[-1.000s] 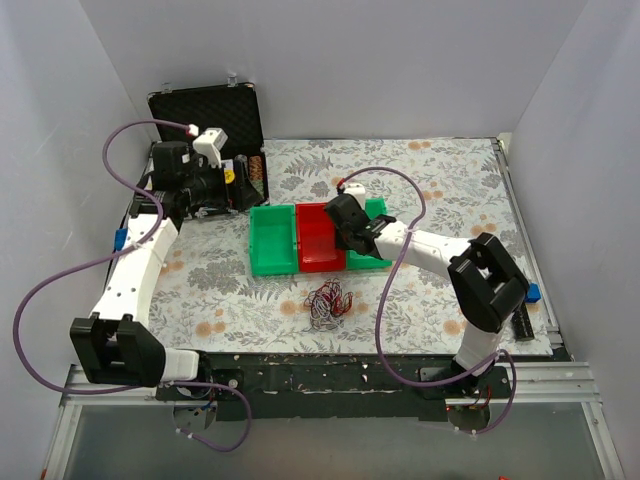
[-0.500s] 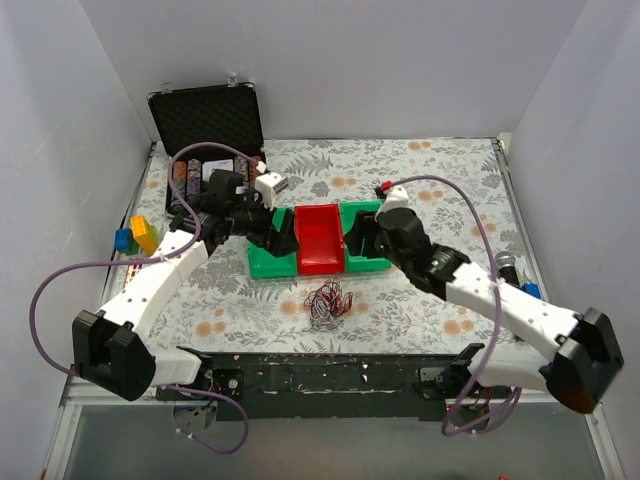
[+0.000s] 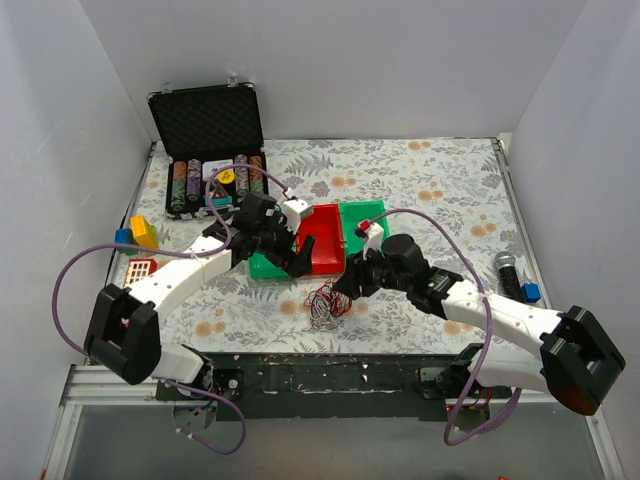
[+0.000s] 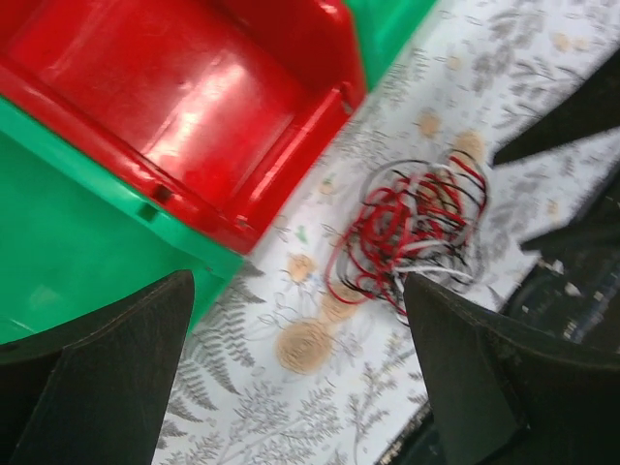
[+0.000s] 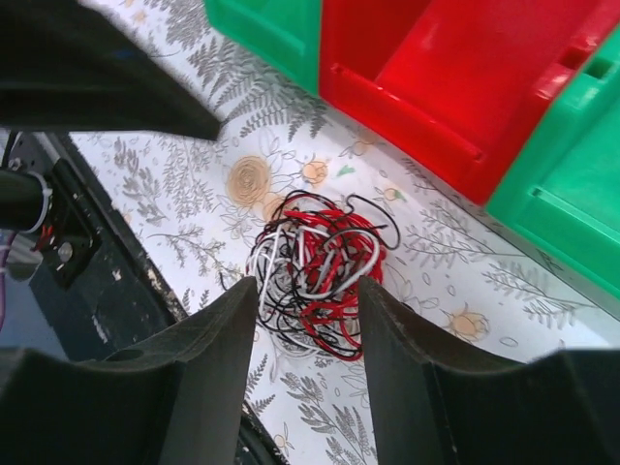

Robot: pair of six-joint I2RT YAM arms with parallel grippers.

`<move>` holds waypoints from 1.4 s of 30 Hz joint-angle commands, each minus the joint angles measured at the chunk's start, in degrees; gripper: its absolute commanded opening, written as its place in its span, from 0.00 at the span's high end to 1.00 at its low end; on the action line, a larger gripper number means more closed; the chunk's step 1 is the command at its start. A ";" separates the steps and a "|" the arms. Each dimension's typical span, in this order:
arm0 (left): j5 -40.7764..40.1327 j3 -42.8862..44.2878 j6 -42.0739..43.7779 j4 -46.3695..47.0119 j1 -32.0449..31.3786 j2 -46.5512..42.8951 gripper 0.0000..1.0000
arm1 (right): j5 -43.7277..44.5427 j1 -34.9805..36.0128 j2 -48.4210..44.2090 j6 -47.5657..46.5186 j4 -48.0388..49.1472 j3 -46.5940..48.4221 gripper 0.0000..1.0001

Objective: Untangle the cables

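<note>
The cables are a small tangle of thin red, white and black wires lying on the floral table cloth just in front of the bins. The tangle shows in the left wrist view and the right wrist view. My right gripper is open and hovers just above the tangle's right side, its fingers straddling the tangle from above. My left gripper is open and empty, over the front edge of the left green bin, up and left of the tangle.
Three bins stand behind the tangle: green, red, green. An open black case of chip stacks is at the back left. Coloured blocks lie at the left edge, a dark cylinder at the right.
Both arms have swung in toward the tangle. The left gripper moved right and forward over the left green bin's front. The right gripper rose and moved from the bins to just above the cables.
</note>
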 commanded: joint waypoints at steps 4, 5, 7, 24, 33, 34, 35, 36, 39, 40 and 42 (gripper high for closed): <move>-10.66 0.83 -1.09 8.93 -0.02 5.51 0.21 | -8.85 0.21 5.82 -2.98 4.49 3.42 0.50; -11.28 1.10 -1.35 9.37 -0.02 6.57 0.24 | -8.94 0.21 6.44 -3.25 4.22 3.33 0.50; -12.25 1.45 -1.62 10.07 -0.02 8.41 0.30 | -9.03 0.30 7.41 -3.86 3.17 3.33 0.51; -16.91 9.18 -7.59 13.68 0.07 16.95 0.67 | -10.18 9.61 10.58 -10.98 -4.21 6.84 0.75; -14.89 4.89 -9.17 10.69 0.07 9.83 0.64 | -10.71 9.71 7.77 -13.70 -9.13 7.72 0.82; -14.71 3.92 -9.52 10.86 0.07 9.31 0.64 | -10.00 9.79 6.98 -14.23 -9.66 7.81 0.82; -14.62 3.13 -9.79 11.04 0.07 8.87 0.64 | -8.95 9.71 5.84 -14.50 -10.10 7.73 0.82; -14.45 2.34 -9.88 11.22 0.07 8.51 0.64 | -7.11 9.71 4.96 -14.85 -10.45 7.81 0.81; -14.97 0.67 -9.88 11.74 0.07 7.98 0.63 | 0.44 8.92 3.03 -14.94 -13.70 9.56 0.62; -15.41 0.57 -9.79 11.83 0.07 7.98 0.62 | 2.73 8.05 2.41 -14.51 -14.23 9.92 0.55; -15.94 0.66 -9.88 12.18 0.07 7.72 0.60 | 6.60 5.76 0.04 -13.28 -13.80 10.10 0.46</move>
